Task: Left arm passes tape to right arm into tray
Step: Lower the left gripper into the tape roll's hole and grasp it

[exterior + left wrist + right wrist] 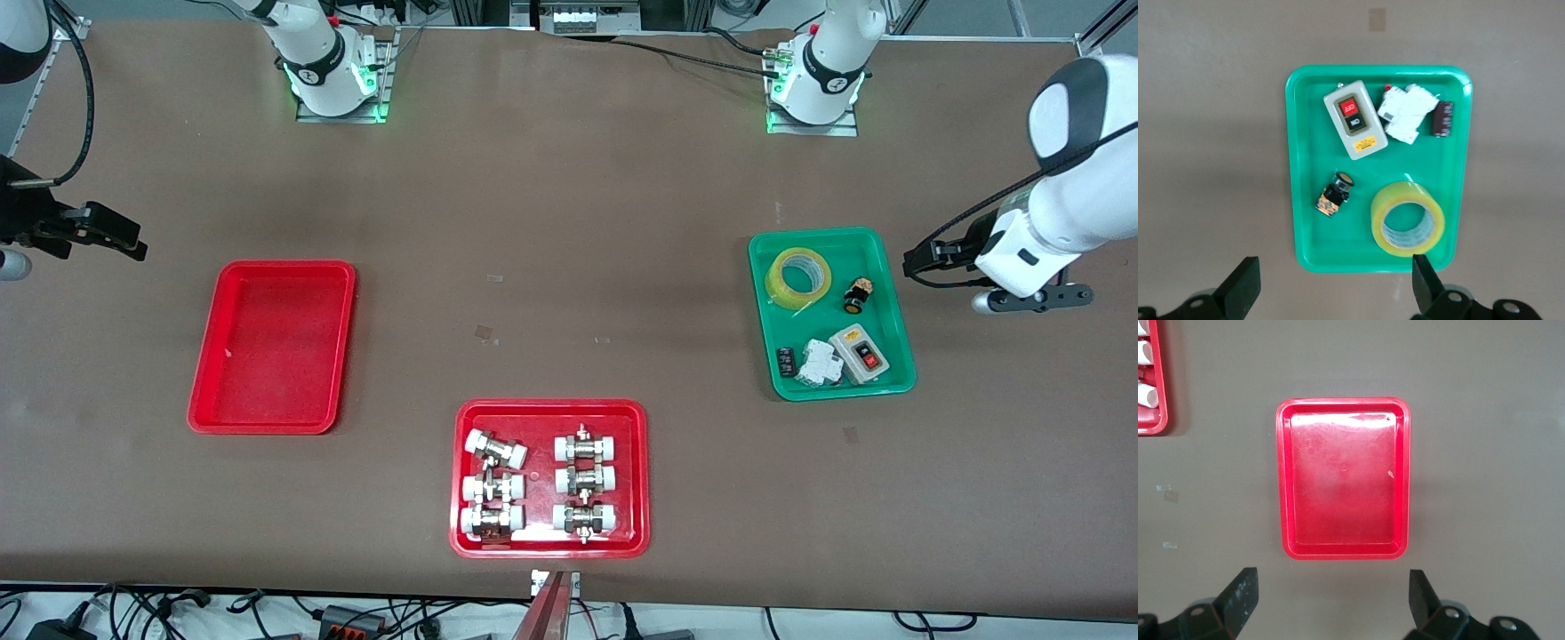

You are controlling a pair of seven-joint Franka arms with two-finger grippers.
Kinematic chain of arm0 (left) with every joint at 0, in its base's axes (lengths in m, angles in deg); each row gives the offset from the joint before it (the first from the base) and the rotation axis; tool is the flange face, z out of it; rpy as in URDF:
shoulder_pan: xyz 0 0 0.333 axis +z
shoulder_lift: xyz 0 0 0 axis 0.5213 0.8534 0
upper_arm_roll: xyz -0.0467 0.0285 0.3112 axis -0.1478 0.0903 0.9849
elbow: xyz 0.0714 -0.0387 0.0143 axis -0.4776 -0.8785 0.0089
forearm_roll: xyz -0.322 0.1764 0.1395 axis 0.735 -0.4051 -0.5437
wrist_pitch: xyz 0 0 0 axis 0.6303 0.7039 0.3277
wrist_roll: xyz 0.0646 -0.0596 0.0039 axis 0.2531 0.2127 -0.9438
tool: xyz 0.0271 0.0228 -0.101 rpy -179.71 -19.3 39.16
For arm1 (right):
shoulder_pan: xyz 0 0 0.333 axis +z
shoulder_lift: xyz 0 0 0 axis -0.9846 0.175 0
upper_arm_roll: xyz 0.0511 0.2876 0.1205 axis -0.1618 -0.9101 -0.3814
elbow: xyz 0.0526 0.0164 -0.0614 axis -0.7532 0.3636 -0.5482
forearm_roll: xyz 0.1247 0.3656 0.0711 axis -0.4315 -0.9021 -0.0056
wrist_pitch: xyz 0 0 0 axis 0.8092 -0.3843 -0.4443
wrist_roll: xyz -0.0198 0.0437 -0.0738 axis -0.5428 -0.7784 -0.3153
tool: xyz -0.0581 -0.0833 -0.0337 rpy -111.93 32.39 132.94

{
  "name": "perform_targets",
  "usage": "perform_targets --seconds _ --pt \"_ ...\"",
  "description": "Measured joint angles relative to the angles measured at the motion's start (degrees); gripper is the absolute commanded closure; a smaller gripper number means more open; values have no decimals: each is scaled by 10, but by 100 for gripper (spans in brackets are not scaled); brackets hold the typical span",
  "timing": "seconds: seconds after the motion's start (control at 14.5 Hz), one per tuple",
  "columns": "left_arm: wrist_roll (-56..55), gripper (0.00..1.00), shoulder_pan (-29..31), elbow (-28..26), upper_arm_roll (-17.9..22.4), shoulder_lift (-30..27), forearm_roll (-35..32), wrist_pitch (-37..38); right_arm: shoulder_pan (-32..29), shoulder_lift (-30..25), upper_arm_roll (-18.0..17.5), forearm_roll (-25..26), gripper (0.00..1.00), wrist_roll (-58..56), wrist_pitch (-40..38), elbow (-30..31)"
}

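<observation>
The tape [798, 277], a yellowish roll, lies in the green tray [831, 240] at the corner farthest from the front camera. In the left wrist view the tape [1407, 219] lies just ahead of one fingertip. My left gripper [917, 264] hangs open and empty over the bare table just outside the green tray, toward the left arm's end; it also shows in its wrist view [1335, 287]. The plain red tray [276, 347] is empty. My right gripper [124, 238] hangs open and empty over the table beside that tray [1342, 477], toward the right arm's end.
The green tray [1293, 167] also holds a grey switch box [861, 354], a black-and-yellow push button [856, 295] and small white parts [818, 363]. A wider red tray [549, 407] of pipe fittings sits near the table's front edge, between the two trays.
</observation>
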Motion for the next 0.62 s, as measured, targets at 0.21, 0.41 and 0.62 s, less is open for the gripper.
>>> perform_targets --seconds 0.21,0.41,0.62 --pt "10 0 -1 -112 -3 -14 0 -109 0 1 0 0 0 0 2 0" --pt "10 0 -6 -182 -33 -4 0 -180 0 2 0 0 0 0 2 0" --pt "9 0 -9 -209 -52 33 0 -242 0 3 0 0 0 0 2 0"
